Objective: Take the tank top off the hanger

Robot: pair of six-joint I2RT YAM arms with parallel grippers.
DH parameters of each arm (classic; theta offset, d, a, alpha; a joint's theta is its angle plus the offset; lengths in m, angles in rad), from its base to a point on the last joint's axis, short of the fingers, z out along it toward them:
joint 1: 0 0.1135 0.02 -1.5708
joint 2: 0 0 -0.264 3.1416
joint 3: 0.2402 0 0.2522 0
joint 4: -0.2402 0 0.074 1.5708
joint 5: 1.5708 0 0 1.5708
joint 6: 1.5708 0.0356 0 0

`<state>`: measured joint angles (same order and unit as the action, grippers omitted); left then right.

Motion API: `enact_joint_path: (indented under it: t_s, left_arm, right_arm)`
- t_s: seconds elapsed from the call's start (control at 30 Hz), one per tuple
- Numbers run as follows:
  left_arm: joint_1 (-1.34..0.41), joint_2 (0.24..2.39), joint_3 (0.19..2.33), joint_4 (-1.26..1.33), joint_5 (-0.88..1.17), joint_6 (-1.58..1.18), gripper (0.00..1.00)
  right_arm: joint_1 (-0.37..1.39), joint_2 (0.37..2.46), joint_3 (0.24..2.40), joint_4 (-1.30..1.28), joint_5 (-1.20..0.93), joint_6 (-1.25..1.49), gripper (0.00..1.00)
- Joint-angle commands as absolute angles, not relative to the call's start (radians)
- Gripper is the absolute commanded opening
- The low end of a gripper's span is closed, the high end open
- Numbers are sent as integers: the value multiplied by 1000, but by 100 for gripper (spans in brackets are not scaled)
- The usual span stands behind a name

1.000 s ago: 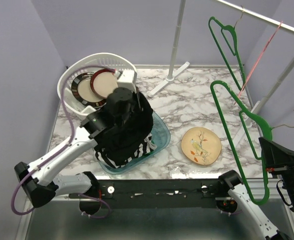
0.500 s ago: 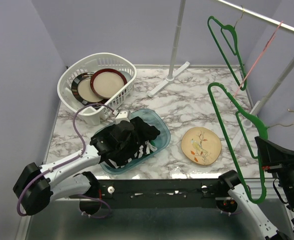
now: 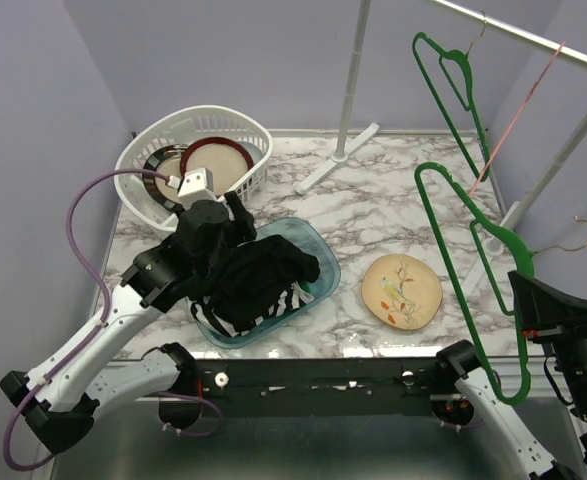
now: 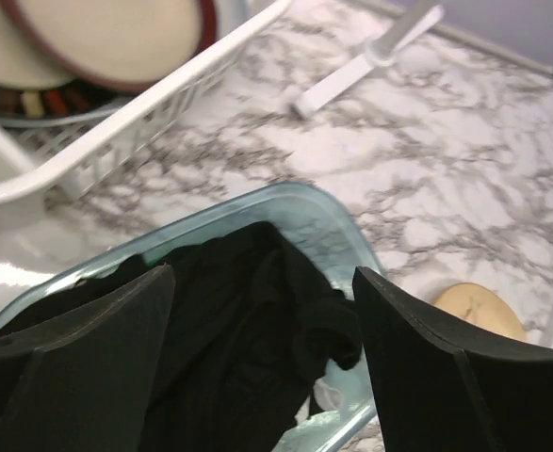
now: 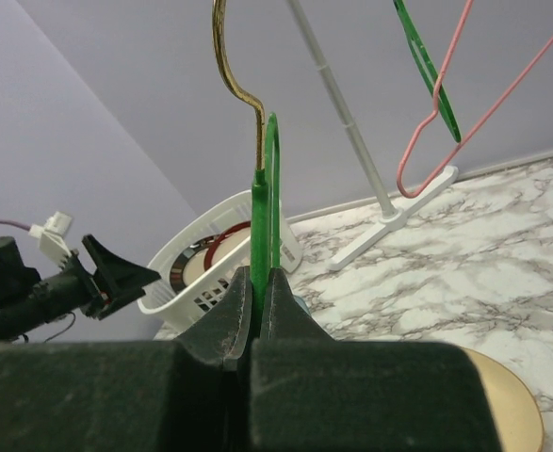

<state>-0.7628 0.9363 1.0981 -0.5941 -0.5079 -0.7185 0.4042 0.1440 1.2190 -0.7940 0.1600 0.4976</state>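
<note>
The black tank top [image 3: 265, 282] lies crumpled in a clear teal tray [image 3: 323, 256], over a striped cloth; in the left wrist view the tank top [image 4: 248, 330] fills the tray [image 4: 337, 226] below my fingers. My left gripper [image 3: 235, 232] hovers just above it, open, with nothing between its jaws [image 4: 264, 275]. The bare green hanger [image 3: 506, 241] with a brass hook stands at the right. My right gripper [image 3: 529, 305] is shut on its shoulder, near the hook; in the right wrist view the hanger [image 5: 260, 226] rises straight from the shut right gripper [image 5: 262, 278].
A white basket [image 3: 195, 122] holding plates stands at the back left, close behind my left gripper. A bird-painted plate [image 3: 401, 290] lies right of the tray. The clothes rack's pole [image 3: 353, 70] and foot stand at the back, with another green hanger [image 3: 463, 80] and a pink one [image 3: 518, 115].
My left gripper brought the tank top down into the tray, opened, let it go and lifted away to the upper left. The right gripper and hanger barely moved.
</note>
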Motion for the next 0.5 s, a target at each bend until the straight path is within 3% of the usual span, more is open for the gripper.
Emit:
enact_joint_path:
  t_s: [0.0, 0.03, 0.2, 0.3, 0.47]
  left_arm:
    - [-684, 931, 941, -789, -566, -798, 73]
    - [-678, 922, 908, -769, -545, -822, 66]
    - [-673, 908, 621, -568, -370, -963, 60]
    - [-701, 968, 504, -439, -298, -1018, 51]
    - [-787, 1083, 584, -506, -399, -986, 50]
  right_arm:
    - [400, 152, 1187, -727, 132, 503, 1]
    - [400, 153, 1181, -726, 129, 505, 1]
    - [400, 172, 1180, -715, 115, 509, 1]
    - [400, 187, 1181, -710, 103, 511, 1]
    - [402, 209, 1183, -700, 86, 515, 1]
